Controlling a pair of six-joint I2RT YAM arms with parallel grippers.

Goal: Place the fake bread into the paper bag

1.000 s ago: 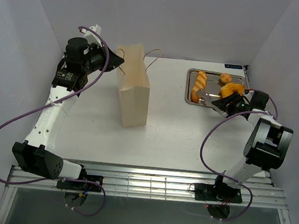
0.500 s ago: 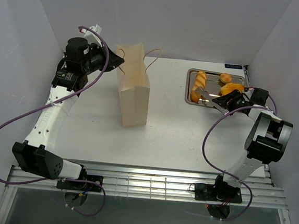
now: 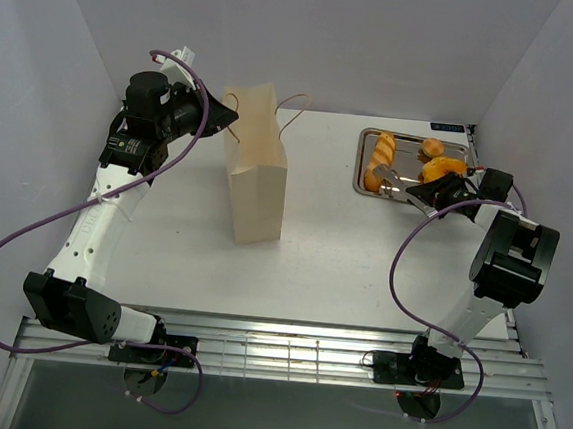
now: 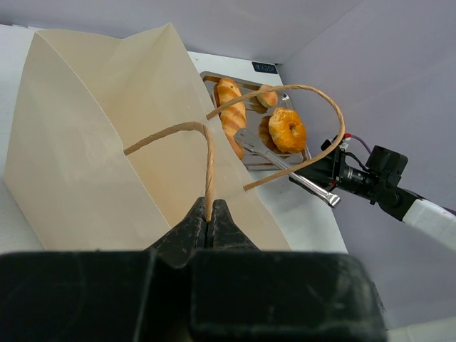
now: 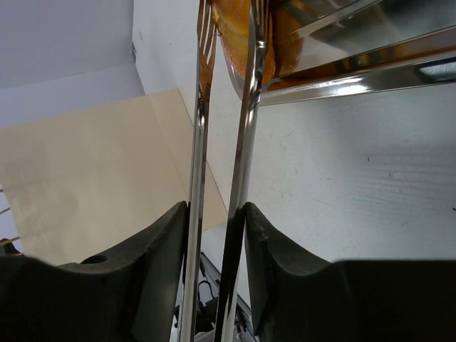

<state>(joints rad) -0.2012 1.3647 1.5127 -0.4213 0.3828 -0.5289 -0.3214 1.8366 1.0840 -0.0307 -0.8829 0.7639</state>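
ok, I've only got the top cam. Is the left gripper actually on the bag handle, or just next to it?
Observer: On it. The left wrist view shows the left gripper shut on one cord handle of the paper bag. The other handle loops free.
Operator: And the right one, does it have the tongs?
Observer: Yes. The right gripper is clamped on both arms of the tongs.
Operator: Tips on bread yet?
Observer: The right wrist view puts the tips over the tray rim with an orange pastry between them. I can't tell if they're squeezing it.
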